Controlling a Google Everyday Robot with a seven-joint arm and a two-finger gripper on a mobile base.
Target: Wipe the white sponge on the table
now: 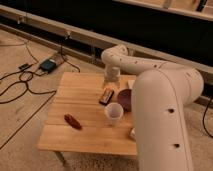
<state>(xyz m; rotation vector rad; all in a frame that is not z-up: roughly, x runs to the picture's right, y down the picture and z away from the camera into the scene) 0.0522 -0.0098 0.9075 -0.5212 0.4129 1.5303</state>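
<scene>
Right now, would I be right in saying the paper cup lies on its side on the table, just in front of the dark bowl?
Not quite: the camera view shows the paper cup standing upright, mouth up, on the table, just in front of the dark bowl. The gripper hangs over the table, near the dark box.

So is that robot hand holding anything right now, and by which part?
No, it is holding nothing. The gripper hangs above the table, near the dark box, and nothing shows in it.
</scene>
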